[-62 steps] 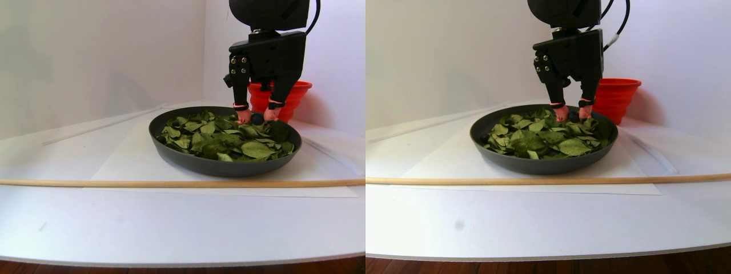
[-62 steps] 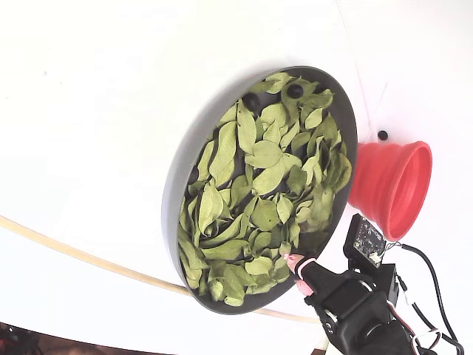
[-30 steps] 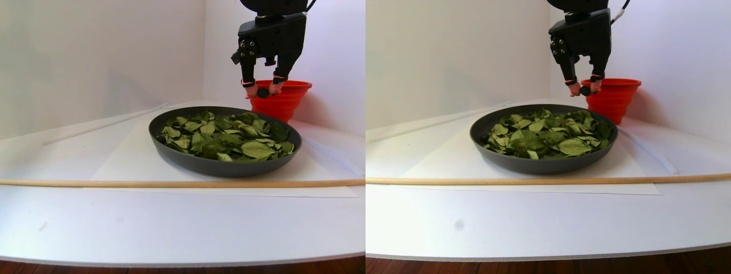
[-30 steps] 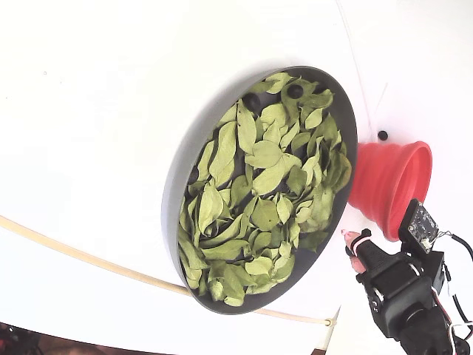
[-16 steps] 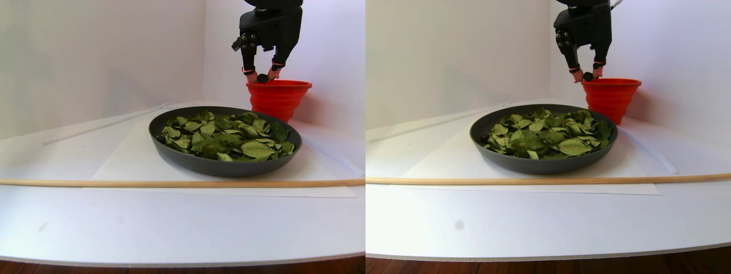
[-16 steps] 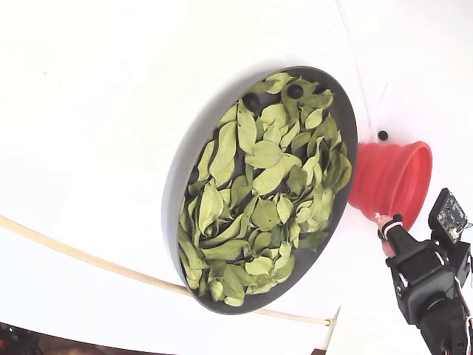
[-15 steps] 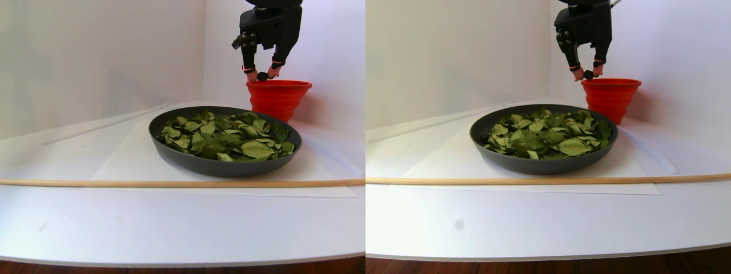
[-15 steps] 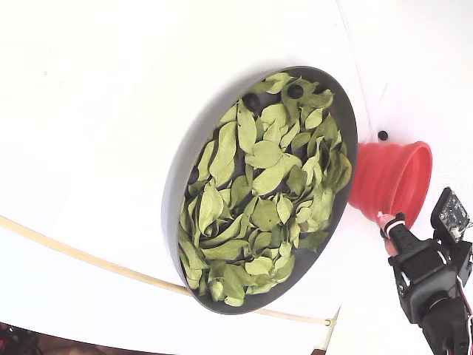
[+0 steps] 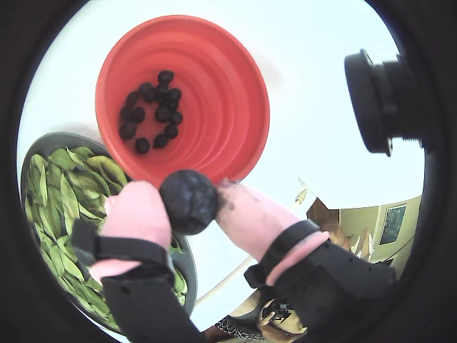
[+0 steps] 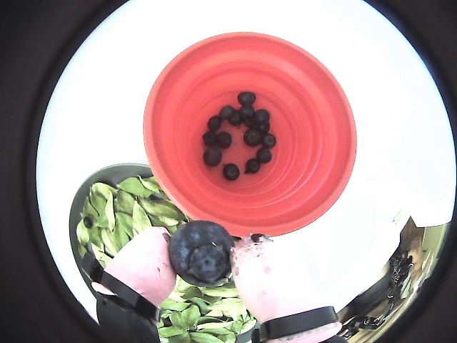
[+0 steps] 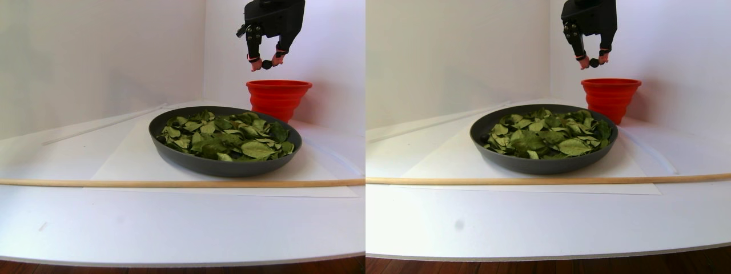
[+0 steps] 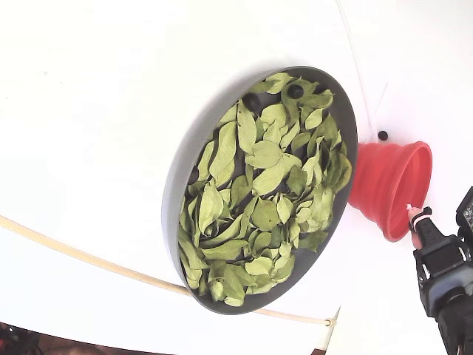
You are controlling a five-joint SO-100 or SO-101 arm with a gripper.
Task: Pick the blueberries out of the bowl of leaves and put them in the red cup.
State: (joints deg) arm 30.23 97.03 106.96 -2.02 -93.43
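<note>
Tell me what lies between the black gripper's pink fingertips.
One dark round blueberry sits pinched between the pink fingertips of the gripper, clear in both wrist views.

1. One red cup (image 10: 314,179).
2. One dark grey bowl (image 12: 174,185).
3. One blueberry (image 10: 201,254) sits in the single gripper (image 10: 202,261).
4. Cup berries (image 10: 252,136): thirteen or more, overlapping, so the exact number is unclear.
5. In the fixed view, two bowl berries (image 12: 295,91) show at the bowl's top end.
6. One dark round speck (image 12: 382,135) lies on the table near the cup.
7. Leaves (image 12: 262,177): too many to count.
8. One wooden rod (image 11: 171,183).
</note>
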